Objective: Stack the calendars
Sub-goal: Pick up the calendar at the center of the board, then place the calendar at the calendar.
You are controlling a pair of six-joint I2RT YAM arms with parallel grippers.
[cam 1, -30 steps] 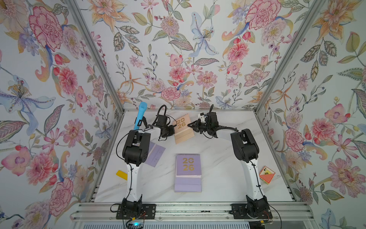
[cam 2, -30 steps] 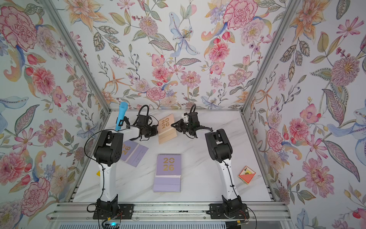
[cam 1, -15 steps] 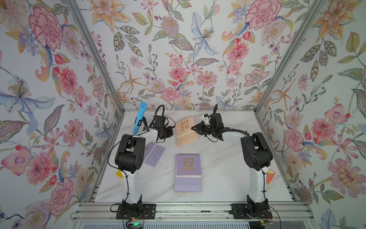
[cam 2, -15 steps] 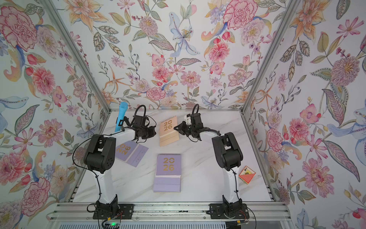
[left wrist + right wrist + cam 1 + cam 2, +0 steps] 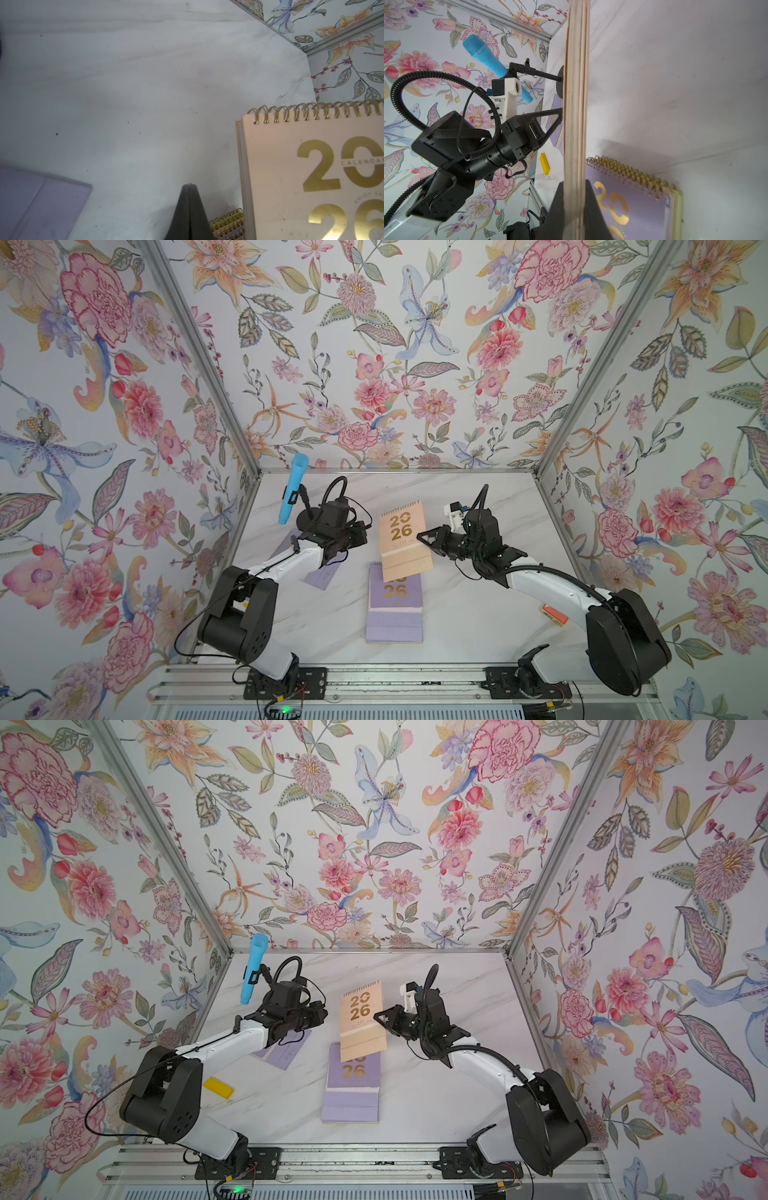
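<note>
Veined marble table (image 5: 465, 626) (calendars (image 5: 395, 597) on it), floral walls (image 5: 374, 364).

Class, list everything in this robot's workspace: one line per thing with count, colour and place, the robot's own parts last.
Peach spiral-bound desk calendar: one, peach, held above centre stack.
Centre calendar stack: count unclear, lilac on top, yellow-green calendar beneath, table middle.
Lilac calendar: at least one, lilac, under left arm.
Yellow rectangular block: one, yellow, near left arm.
Orange card: one, orange, beside right arm.
Blue microphone: one, blue, far left corner.
Left gripper: one, black, shut, empty.
Right gripper: one, black, shut on peach calendar.
</note>
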